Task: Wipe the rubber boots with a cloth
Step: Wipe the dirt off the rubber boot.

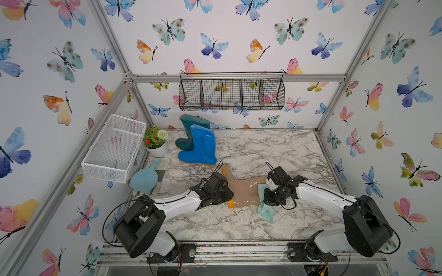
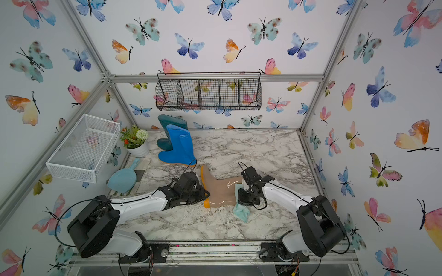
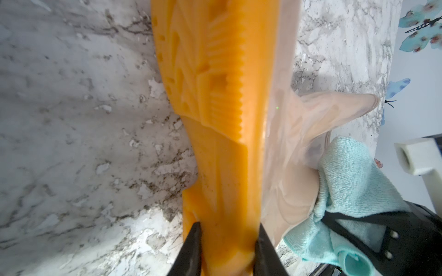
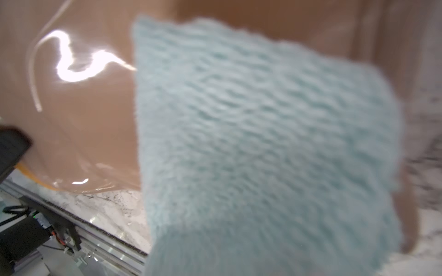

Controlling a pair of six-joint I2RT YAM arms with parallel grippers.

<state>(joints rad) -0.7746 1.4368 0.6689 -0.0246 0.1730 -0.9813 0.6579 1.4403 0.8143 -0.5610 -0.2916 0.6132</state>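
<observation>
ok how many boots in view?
3. Beige boot lies on its side mid-table between the arms, cloth against its shaft. Blue boot stands near the potted plant at the back. Dark teal boot stands just behind it, partly hidden. No others visible.

Both arms are being held stretched inward; the left gripper (image 3: 228,230) is being clamped on the beige boot (image 3: 299,119) sole, the right gripper (image 1: 266,194) on the cloth (image 1: 266,211).
</observation>
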